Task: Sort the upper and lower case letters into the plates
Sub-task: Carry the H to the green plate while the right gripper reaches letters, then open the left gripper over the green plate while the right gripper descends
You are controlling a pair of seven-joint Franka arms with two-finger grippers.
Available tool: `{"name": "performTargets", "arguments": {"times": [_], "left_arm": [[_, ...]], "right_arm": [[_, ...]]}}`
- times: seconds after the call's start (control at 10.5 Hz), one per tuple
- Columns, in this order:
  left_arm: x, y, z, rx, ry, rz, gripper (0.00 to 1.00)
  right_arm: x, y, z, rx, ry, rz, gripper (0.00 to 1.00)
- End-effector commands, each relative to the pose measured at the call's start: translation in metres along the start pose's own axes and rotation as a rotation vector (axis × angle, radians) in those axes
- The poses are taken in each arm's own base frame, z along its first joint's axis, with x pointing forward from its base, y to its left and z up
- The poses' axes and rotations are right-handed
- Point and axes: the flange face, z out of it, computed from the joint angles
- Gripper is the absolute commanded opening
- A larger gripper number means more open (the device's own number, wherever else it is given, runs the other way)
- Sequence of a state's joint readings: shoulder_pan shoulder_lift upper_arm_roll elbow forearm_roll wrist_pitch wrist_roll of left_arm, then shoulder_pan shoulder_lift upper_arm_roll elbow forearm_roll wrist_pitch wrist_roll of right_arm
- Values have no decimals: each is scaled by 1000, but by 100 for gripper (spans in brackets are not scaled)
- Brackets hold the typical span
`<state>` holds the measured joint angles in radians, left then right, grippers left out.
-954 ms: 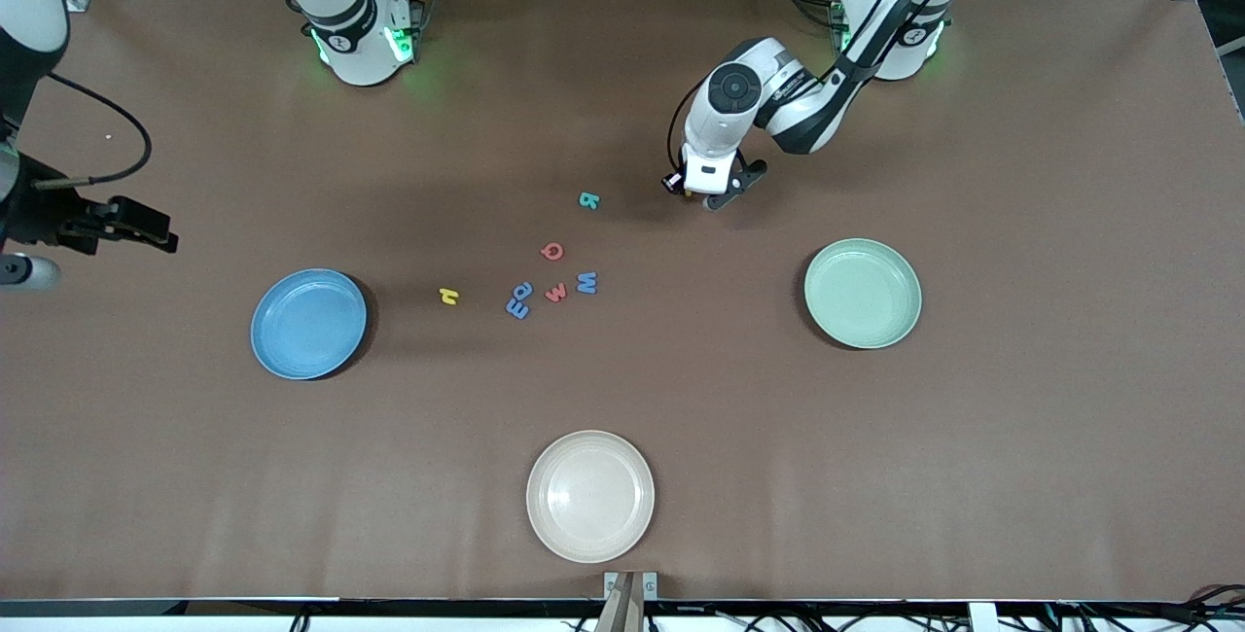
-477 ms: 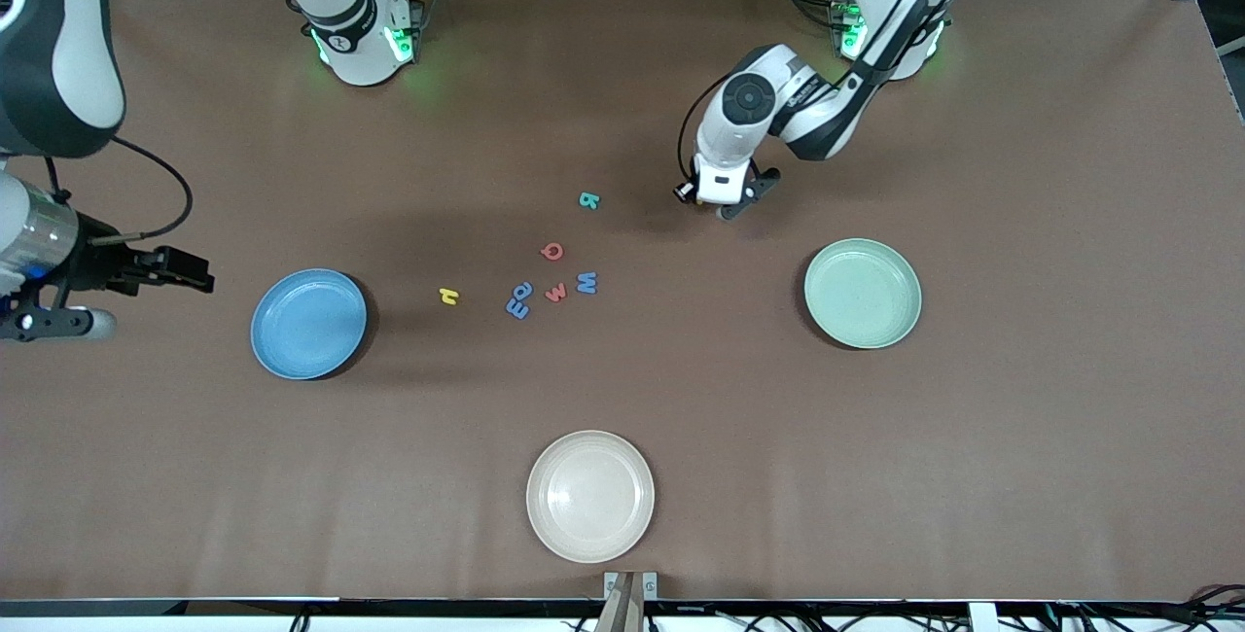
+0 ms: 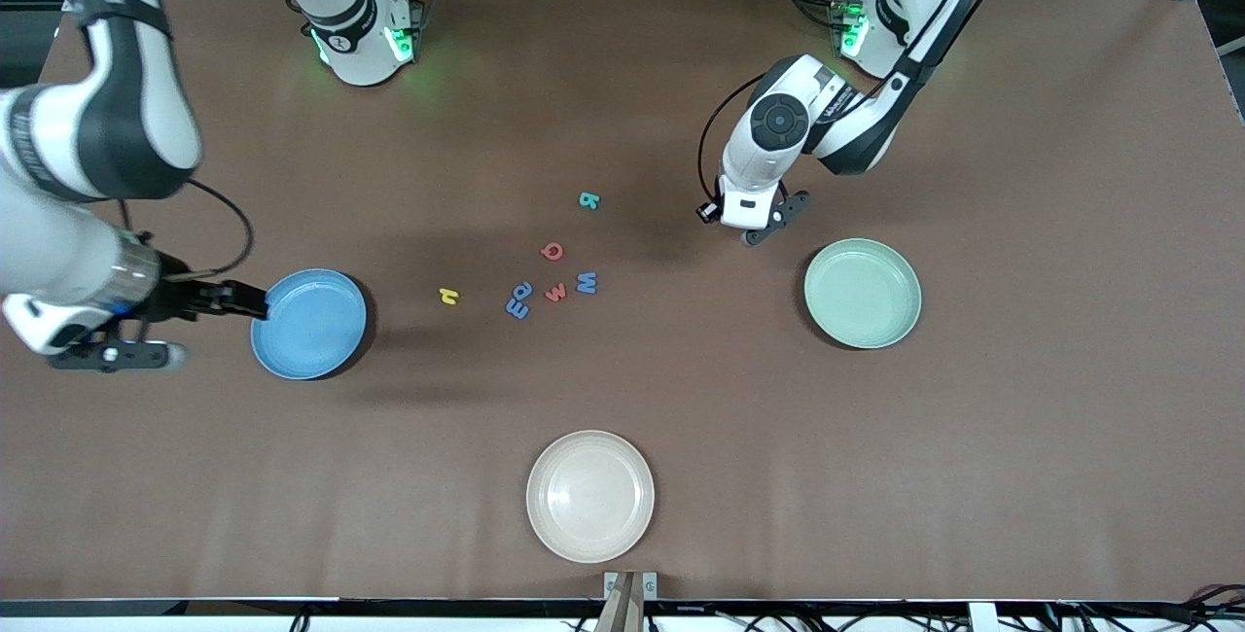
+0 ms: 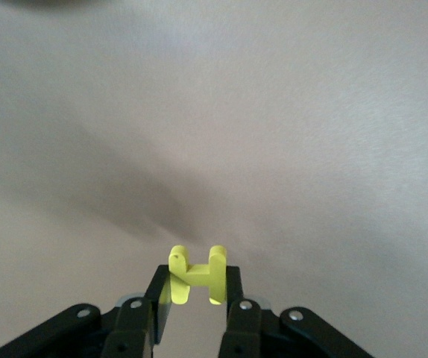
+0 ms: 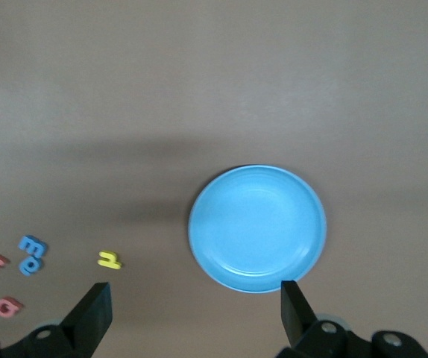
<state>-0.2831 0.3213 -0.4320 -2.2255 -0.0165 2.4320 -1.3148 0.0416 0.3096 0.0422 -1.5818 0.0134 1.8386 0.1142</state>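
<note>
My left gripper (image 3: pixel 764 233) hangs over bare table, between the loose letters and the mint green plate (image 3: pixel 863 293). It is shut on a yellow letter H (image 4: pixel 197 274), which stands upright between the two fingers of the left gripper (image 4: pixel 197 289). My right gripper (image 3: pixel 251 301) is open and empty at the rim of the blue plate (image 3: pixel 311 326). The right wrist view shows the right gripper (image 5: pixel 192 302), the blue plate (image 5: pixel 257 227) and a yellow letter (image 5: pixel 109 259). On the table lie a teal letter (image 3: pixel 588 200), a red one (image 3: pixel 552 251), a blue W (image 3: pixel 586 283) and a small yellow letter (image 3: pixel 448 296). Both plates hold nothing.
A cream-beige plate (image 3: pixel 590 495) sits near the table edge closest to the front camera. A red letter (image 3: pixel 555 293) and blue letters (image 3: pixel 519 300) lie close together in the cluster. The arm bases stand along the table edge farthest from that camera.
My left gripper has carried the yellow H away from the teal letter toward the mint green plate. My right arm has swung in from the table's end up to the blue plate.
</note>
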Motion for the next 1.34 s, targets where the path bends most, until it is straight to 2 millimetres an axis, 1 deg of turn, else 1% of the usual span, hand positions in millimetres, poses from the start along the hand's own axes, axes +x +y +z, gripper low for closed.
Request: {"name": "performTargets", "arguments": {"times": [0.0, 0.1, 0.29, 0.48, 0.57, 0.67, 0.76, 0.86, 0.95, 1.05, 1.14, 1.24], "left_arm": [[36, -15, -36, 18, 13, 93, 29], [56, -28, -41, 40, 4, 169, 29], [106, -52, -52, 26, 1, 294, 32], [133, -66, -54, 19, -6, 378, 31], [145, -74, -53, 16, -12, 418, 31], [159, -84, -48, 13, -20, 447, 31], [172, -92, -44, 3, -23, 490, 30], [182, -103, -36, -12, -16, 526, 31], [181, -107, -26, -29, 5, 550, 31], [180, -108, -24, -36, 12, 550, 33], [180, -109, -23, -35, 11, 550, 43], [179, -108, -22, -35, 11, 552, 62]], "right_arm": [[-11, -52, 20, 1, 14, 77, 100], [-14, -81, 28, -5, 13, 87, 100], [-20, -143, 58, -9, 15, 119, 100], [-31, -202, 88, -19, 34, 146, 100], [-38, -227, 106, -35, 41, 170, 100], [-43, -243, 120, -53, 52, 218, 100], [-48, -254, 136, -71, 47, 280, 100], [-51, -266, 153, -67, 52, 337, 100], [-52, -274, 168, -56, 60, 406, 100], [-55, -287, 182, -40, 70, 481, 100], [-58, -299, 195, -25, 79, 568, 100], [-65, -314, 210, -8, 82, 666, 100]]}}
